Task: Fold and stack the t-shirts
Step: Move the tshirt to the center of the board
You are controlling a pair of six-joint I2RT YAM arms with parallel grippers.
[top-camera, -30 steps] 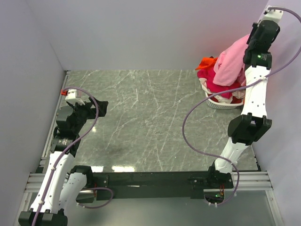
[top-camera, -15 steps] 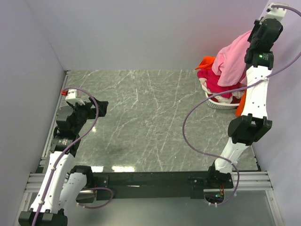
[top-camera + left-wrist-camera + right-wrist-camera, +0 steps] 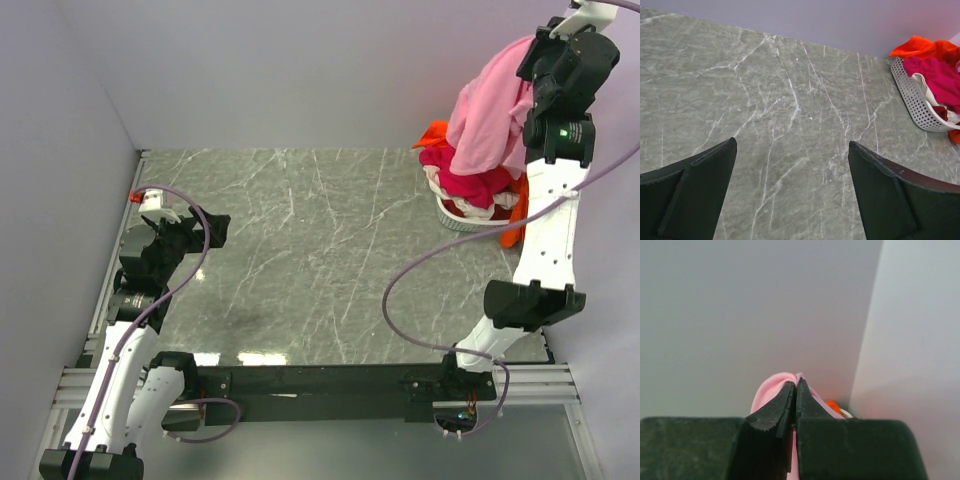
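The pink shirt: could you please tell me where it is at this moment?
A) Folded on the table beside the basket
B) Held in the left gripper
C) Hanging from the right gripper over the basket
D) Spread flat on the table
C: the right gripper is pinched shut on the pink shirt, which hangs down over the basket.

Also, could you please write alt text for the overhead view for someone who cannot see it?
The right gripper, shut on a light pink shirt, holds it high above a white basket holding a magenta shirt and an orange shirt at the far right corner of a marble table. The left gripper hangs open near the table's left edge.
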